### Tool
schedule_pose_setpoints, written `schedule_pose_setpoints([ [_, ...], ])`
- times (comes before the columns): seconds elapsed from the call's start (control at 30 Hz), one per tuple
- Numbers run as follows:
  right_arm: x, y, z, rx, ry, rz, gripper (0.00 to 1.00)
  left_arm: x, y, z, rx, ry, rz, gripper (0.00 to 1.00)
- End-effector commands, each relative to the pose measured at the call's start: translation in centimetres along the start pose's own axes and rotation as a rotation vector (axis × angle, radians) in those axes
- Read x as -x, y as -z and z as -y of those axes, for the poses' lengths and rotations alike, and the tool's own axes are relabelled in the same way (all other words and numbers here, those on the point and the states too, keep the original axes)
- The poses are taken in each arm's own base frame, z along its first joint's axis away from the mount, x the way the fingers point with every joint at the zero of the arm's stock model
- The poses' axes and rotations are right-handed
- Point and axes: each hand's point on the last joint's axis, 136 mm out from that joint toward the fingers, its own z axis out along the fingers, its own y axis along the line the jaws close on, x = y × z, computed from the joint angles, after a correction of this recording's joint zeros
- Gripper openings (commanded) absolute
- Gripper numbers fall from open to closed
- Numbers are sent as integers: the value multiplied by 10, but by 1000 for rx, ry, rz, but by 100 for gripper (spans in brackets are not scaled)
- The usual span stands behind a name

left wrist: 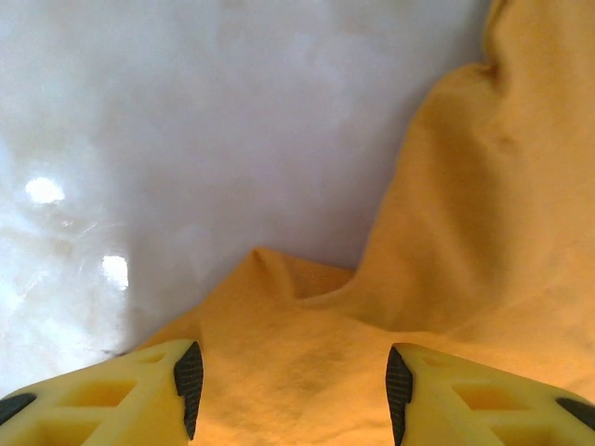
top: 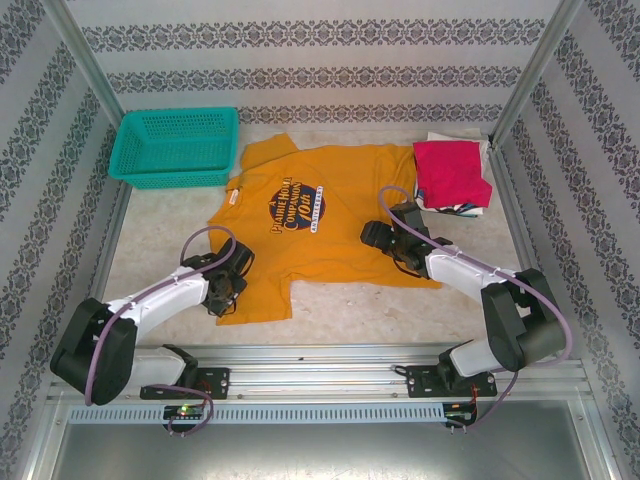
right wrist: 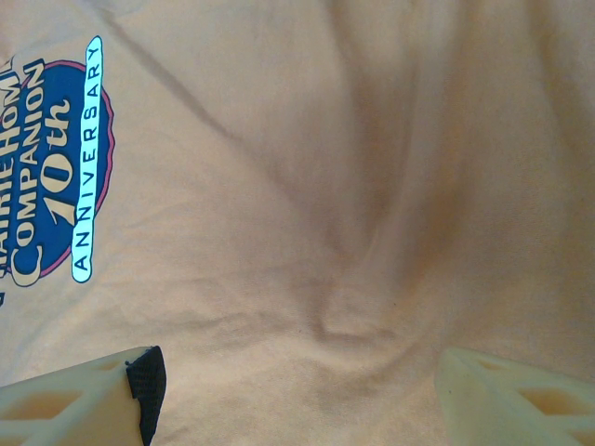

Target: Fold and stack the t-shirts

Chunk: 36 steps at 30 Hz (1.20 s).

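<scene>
- The mustard-orange t-shirt (top: 330, 200) lies spread front-up in the middle of the desk (top: 160, 255), collar to the left and hem to the right
- Its chest print (top: 297, 213) is a dark blue patch with pale lettering and a white band; in the right wrist view the band reads "ANNIVERSARY" (right wrist: 86, 158)
- The cloth is mostly flat, with soft creases running together near the hem side and a rumpled near sleeve at the front left
- A crimson-red t-shirt (top: 450, 172) sits folded at the far right of the desk, on top of white and dark folded shirts (top: 455, 208) whose edges peek out under it
- A teal mesh basket (top: 180, 113) stands at the far left, just beside the orange shirt's far sleeve
- The left pincer (top: 228, 290) is down at the near sleeve; in its wrist view (left wrist: 293, 386) the fingers stand partly apart with orange cloth filling the gap, and a raised fold of the sleeve lies just ahead against the pale desk; I cannot tell whether the pads actually pinch the cloth
- The right pincer (top: 372, 235) is over the shirt body right of the print; its fingers (right wrist: 297, 381) are spread wide, released, with creased cloth below and nothing gripped between them
</scene>
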Motion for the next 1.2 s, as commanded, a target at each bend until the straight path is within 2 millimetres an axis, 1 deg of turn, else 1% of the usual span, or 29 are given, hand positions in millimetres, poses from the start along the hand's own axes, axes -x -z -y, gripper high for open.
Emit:
schedule_pose_setpoints([
  [0.0, 1, 0, -2, -3, 19, 7, 77, 16, 5, 12, -31, -5, 57, 56],
  [0.17, -3, -3, 0, -5, 16, -6, 77, 25, 2, 18, -22, -13, 75, 56],
  [0.37, -5, -4, 3, -11, 15, -10, 77, 31, -9, 15, 9, -8, 74, 56],
  [0.5, -7, -5, 5, -15, 15, -14, 77, 31, -1, 22, -17, -15, 53, 56],
  [0.6, -6, -5, 4, -13, 16, -13, 77, 25, 9, 20, -28, 7, 17, 58],
  [0.67, -4, -5, 3, -9, 17, -9, 77, 19, 16, 16, -40, 17, 0, 61],
  [0.73, -3, -5, 2, -9, 17, -8, 77, 13, 21, 9, -47, 32, -18, 64],
  [0.8, -3, -7, 1, -7, 19, -11, 77, 5, 22, 1, -47, 46, -45, 64],
  [0.9, -2, -9, -2, -1, 19, -16, 77, -6, 20, -9, -32, 54, -73, 63],
  [0.97, -1, -11, -4, 7, 19, -21, 77, -11, 15, -13, -20, 55, -87, 61],
  [1.07, 0, -14, -9, 21, 21, -26, 77, -18, 7, -18, 5, 58, -116, 61],
  [1.17, 2, -13, -12, 22, 26, -26, 77, -20, 8, -25, 46, 46, -127, 61],
])
